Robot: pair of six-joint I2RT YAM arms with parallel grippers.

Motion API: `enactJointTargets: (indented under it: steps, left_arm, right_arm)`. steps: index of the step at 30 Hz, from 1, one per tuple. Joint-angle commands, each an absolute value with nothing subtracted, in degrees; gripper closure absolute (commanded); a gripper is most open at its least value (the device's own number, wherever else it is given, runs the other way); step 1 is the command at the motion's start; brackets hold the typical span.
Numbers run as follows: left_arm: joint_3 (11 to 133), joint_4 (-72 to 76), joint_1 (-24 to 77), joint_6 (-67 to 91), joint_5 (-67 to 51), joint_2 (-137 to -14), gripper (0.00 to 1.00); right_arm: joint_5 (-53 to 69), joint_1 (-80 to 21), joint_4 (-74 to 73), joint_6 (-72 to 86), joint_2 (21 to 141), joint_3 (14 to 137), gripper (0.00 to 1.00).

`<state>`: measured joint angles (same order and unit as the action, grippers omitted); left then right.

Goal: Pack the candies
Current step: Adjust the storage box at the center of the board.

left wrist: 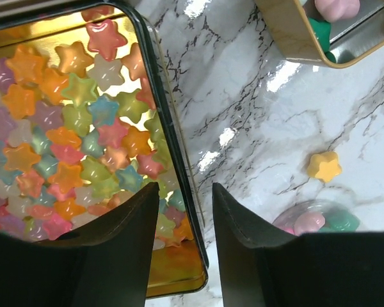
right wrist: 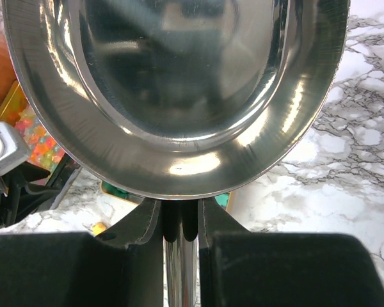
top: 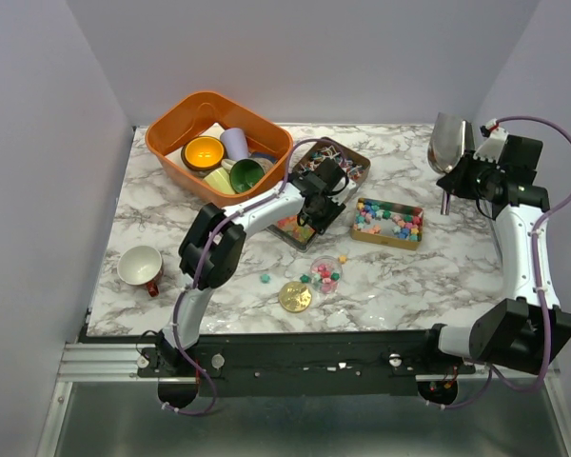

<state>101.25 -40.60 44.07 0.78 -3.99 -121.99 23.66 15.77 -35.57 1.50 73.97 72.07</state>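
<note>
Glossy star-shaped candies point(left wrist: 70, 128) fill a dark-rimmed gold tin point(left wrist: 174, 160). My left gripper point(left wrist: 185, 192) is open and straddles the tin's right wall, one finger over the candies and the other over the table; from above it point(top: 316, 211) sits at that tin point(top: 295, 231). A second gold tin point(top: 388, 222) holds small multicoloured candies. A clear cup point(top: 325, 274) holds a few pink and green ones. Loose candies point(top: 265, 278) lie on the marble. My right gripper point(right wrist: 180, 214) is shut on the handle of an empty metal scoop point(right wrist: 179, 83), held high at the right point(top: 449, 141).
An orange basket point(top: 167, 133) of coloured cups stands at the back left. A third tin point(top: 347, 157) with wrapped pieces sits behind the left gripper. A flat gold disc point(top: 295, 296) lies near the front, and a red and white cup point(top: 140, 267) at the left.
</note>
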Motion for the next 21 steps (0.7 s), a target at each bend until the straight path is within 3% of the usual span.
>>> enactJointTargets:
  steps: [1, 6, 9, 21]
  left_arm:
    - [101.8, -41.4, 44.8, 0.4, -6.9, -122.9, 0.62]
    - [99.4, -41.5, 45.1, -3.1, -8.1, -120.3, 0.84]
    - [95.8, -41.6, 45.4, -5.6, -9.8, -118.0, 0.9]
    - [81.9, -40.0, 49.0, -11.7, -11.9, -110.6, 0.94]
  right_arm:
    - [25.0, 16.2, -32.6, 1.0, 75.1, 72.9, 0.99]
    - [25.2, 16.2, -32.8, 0.7, 75.9, 74.1, 0.99]
    - [25.6, 16.2, -32.8, 0.7, 76.4, 74.2, 0.99]
    - [27.0, 16.2, -33.0, 0.8, 76.2, 73.5, 0.99]
